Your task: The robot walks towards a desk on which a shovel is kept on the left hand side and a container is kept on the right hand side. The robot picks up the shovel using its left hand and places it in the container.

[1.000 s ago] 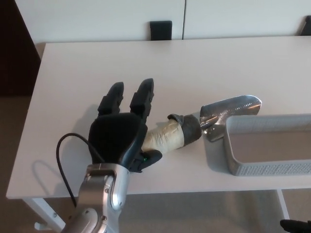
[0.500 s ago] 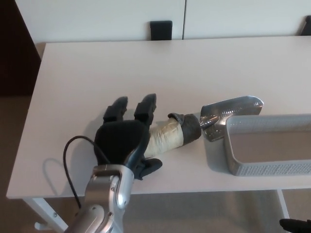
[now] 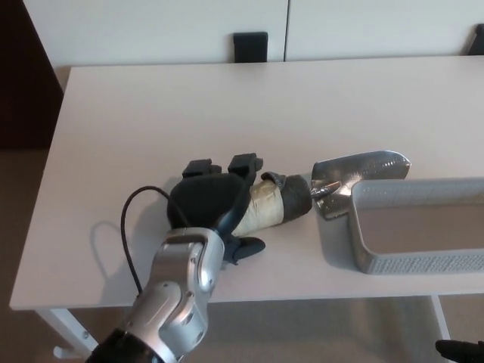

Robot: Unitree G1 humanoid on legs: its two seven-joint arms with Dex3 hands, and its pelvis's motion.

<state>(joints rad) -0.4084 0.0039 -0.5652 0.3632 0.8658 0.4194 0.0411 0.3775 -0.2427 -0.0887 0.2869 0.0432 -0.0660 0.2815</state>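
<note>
The shovel lies on the white desk (image 3: 151, 113). Its tape-wrapped handle (image 3: 266, 208) points left and its metal blade (image 3: 364, 168) rests against the left end of the grey mesh container (image 3: 412, 261) at the right. My left hand (image 3: 210, 200) covers the handle's left end. Its fingers (image 3: 243, 162) curl down over the handle's far side and its thumb (image 3: 246, 246) sits on the near side, but it is still closing on the handle. A small dark part of my right hand (image 3: 460, 350) shows at the bottom right corner, too little to read.
A dark chair back (image 3: 250, 45) stands beyond the desk's far edge. The desk's front edge runs just below my left wrist, where a black cable (image 3: 130, 227) loops out. The container reaches past the picture's right edge.
My left hand has moved forward and right onto the handle, and its fingers, spread a second ago, are curling down around it. The shovel has barely shifted.
</note>
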